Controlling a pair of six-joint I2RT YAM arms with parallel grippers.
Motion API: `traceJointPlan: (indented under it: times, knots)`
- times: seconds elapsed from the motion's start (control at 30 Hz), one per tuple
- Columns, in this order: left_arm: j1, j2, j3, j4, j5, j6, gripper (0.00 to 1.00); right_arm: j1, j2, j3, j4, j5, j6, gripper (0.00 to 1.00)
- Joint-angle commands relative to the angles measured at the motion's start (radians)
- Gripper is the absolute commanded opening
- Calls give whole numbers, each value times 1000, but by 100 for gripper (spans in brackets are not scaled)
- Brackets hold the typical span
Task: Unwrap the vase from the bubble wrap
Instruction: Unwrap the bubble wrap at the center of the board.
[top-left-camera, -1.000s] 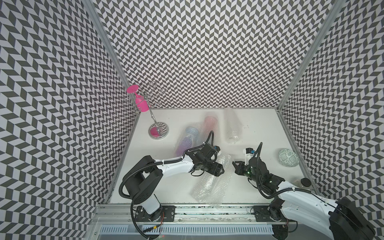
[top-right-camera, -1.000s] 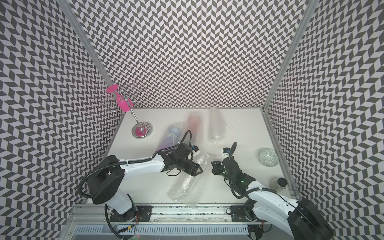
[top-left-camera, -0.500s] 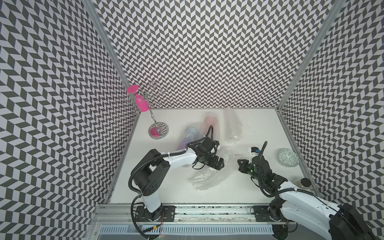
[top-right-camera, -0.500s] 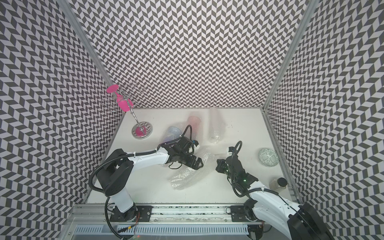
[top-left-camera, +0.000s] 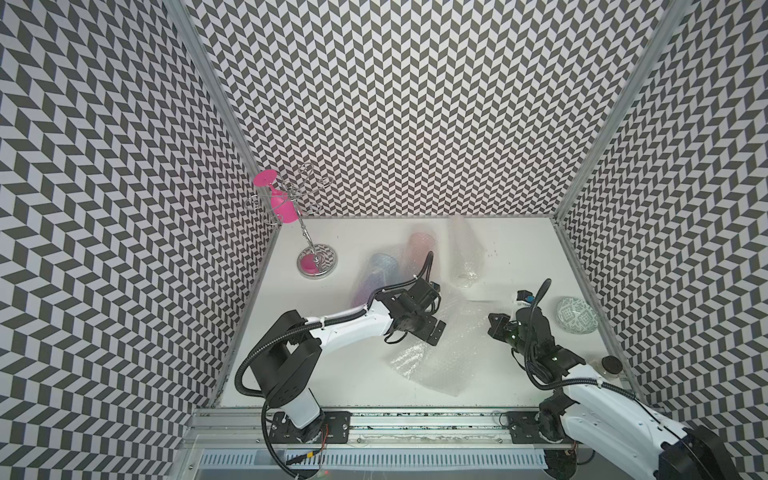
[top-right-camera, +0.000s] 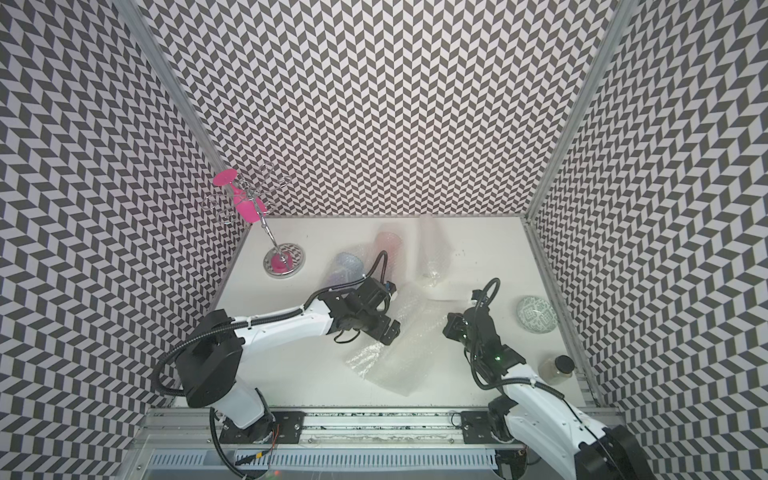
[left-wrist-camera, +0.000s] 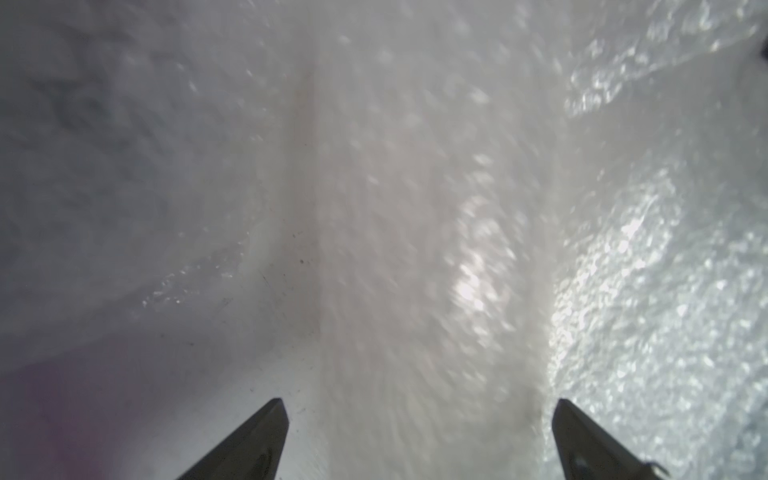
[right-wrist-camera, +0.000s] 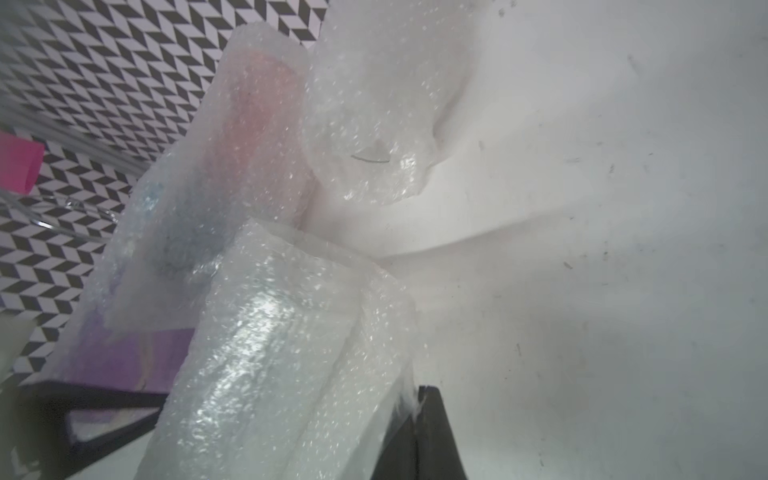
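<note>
Top views, both: starting from the stemware rack (top-left-camera: 326, 262), find left gripper (top-left-camera: 432, 332) to its right, spread wide and empty over the bubble wrap (top-left-camera: 436, 365). Further right of the rack, find right gripper (top-left-camera: 494, 326) clamped on the wrap's edge. Close left on one loose layer only; draw apart slowly.
</note>
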Motion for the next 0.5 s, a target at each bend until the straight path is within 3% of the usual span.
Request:
traceJointPlan:
  times: [0.0,0.3,0.47]
  knots:
    - [-54,2,-13,-23,-55,-20,99,-68,30,54,21,-49,-61,0]
    - [-12,135,57,10,-70,31,99,-105,123,133,-18,-51,-129,0]
    - [51,101,25,34,-3,21,84,-131,100,147,-56,-18,-169,0]
